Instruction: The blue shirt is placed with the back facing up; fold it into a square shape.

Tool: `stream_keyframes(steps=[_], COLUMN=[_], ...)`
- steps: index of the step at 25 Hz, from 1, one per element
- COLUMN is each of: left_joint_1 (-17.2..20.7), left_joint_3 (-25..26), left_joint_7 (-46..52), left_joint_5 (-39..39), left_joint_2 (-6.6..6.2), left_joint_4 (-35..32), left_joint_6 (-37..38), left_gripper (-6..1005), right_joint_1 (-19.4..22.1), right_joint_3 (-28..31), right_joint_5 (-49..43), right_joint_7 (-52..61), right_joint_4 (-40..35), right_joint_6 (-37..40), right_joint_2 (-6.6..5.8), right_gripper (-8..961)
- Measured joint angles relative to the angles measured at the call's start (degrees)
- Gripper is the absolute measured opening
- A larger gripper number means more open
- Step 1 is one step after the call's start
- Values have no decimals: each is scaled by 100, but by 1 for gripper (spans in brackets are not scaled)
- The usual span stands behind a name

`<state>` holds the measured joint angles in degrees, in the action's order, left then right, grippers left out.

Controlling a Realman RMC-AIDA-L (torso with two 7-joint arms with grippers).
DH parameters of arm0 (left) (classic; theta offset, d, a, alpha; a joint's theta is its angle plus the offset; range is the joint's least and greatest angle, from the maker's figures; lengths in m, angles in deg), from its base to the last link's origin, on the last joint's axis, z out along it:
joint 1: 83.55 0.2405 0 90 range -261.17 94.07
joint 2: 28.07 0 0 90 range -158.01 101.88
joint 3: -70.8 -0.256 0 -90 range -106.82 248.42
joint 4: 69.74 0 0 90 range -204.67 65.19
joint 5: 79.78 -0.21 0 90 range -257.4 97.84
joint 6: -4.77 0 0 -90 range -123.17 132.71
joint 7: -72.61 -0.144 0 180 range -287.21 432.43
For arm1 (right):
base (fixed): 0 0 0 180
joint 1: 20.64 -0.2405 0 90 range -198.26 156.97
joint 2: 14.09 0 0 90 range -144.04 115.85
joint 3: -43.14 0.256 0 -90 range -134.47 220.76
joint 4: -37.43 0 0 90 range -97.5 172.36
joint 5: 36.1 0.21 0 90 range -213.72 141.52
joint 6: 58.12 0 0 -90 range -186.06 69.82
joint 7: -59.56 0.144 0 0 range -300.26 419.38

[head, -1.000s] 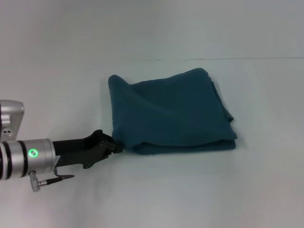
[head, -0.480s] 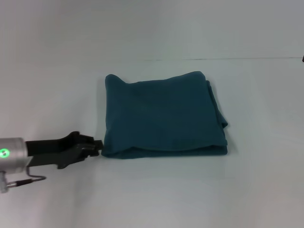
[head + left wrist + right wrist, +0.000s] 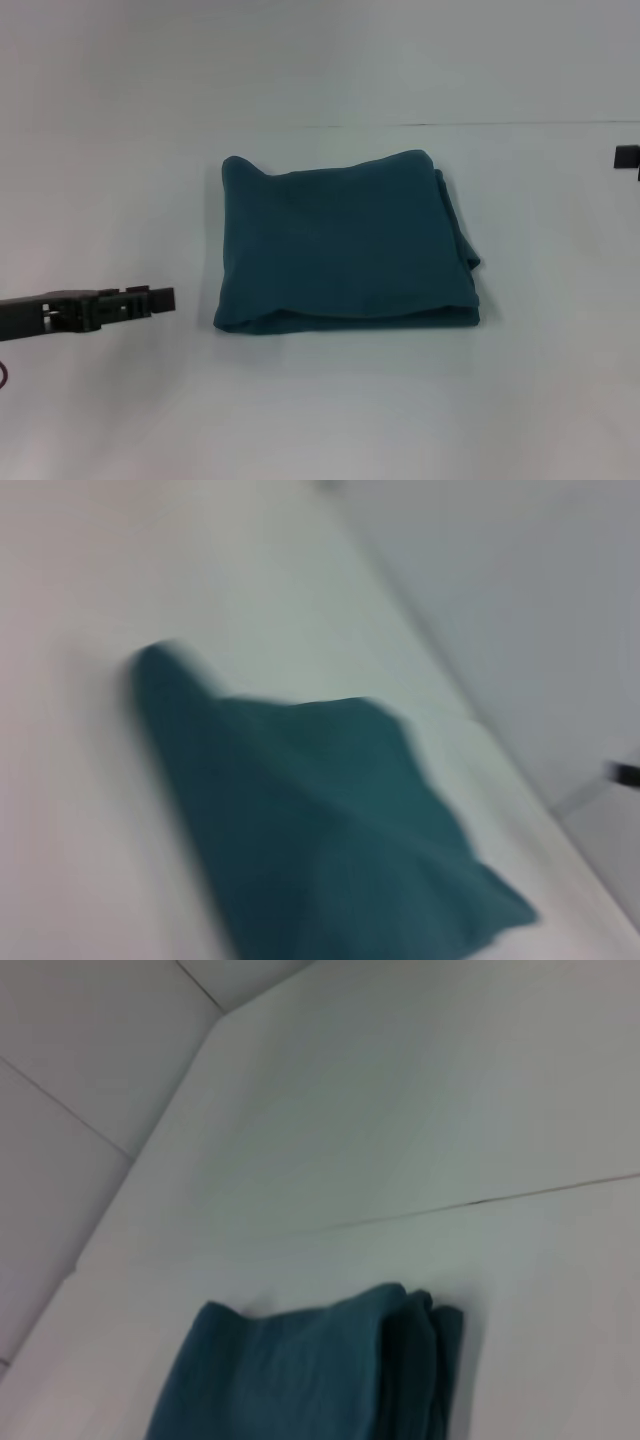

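The blue shirt (image 3: 345, 240) lies folded into a roughly square bundle in the middle of the white table, plain teal fabric up, with layered edges along its right side. It also shows in the left wrist view as the blue shirt (image 3: 320, 820) and in the right wrist view as the blue shirt (image 3: 310, 1380). My left gripper (image 3: 165, 298) hovers low to the left of the shirt's near left corner, a short gap away, open and holding nothing. Only a dark tip of my right gripper (image 3: 628, 157) pokes in at the far right edge, well away from the shirt.
The white table (image 3: 330, 410) stretches all round the shirt. A thin seam (image 3: 450, 124) runs across behind it, where two parts of the table top meet.
My left gripper let go of the shirt's near left corner and drew back to the left. The shirt slid slightly left, then lay still. A tip of the right gripper has come in at the right edge.
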<state>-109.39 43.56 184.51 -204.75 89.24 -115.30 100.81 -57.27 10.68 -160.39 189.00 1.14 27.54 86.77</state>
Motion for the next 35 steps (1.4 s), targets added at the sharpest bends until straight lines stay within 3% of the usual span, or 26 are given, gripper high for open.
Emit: stream_keyframes(steps=[5,11,13,15,19,24,35], left_joint_1=[-229,-564,-600,-614,-649,-704,-877], left_joint_3=[-115,-407,-697,-931,-1238,-1389,-1973], left_joint_7=[-270,-764,-879,-947,-951,-951,-924], left_joint_5=[28,-15,-30,-41,-51,-54,-54], left_joint_2=[-6,-17,-20,-21,-23,32,163], left_joint_4=[1,-7,-7,-7,-7,37,139], left_joint_6=[506,936,855,758,687,614,-64], left_gripper=[647,796,877,959,951,949,950], right_joint_1=[269,356,287,211,128,121,115], right_joint_3=[-299,-1001,-1004,-1038,-1445,-1721,-1734], right_joint_5=[-9,-257,-223,-195,-335,-320,-316], right_joint_7=[-737,-2043,-2312,-2544,-2833,-2925,-2947], right_joint_4=[-980,-1819,-1748,-1583,-1442,-1429,-1261], right_joint_6=[600,843,812,827,856,919,938], right_joint_2=[600,1477,1647,1731,1774,1825,1844], right_gripper=[762,784,796,804,821,950,945])
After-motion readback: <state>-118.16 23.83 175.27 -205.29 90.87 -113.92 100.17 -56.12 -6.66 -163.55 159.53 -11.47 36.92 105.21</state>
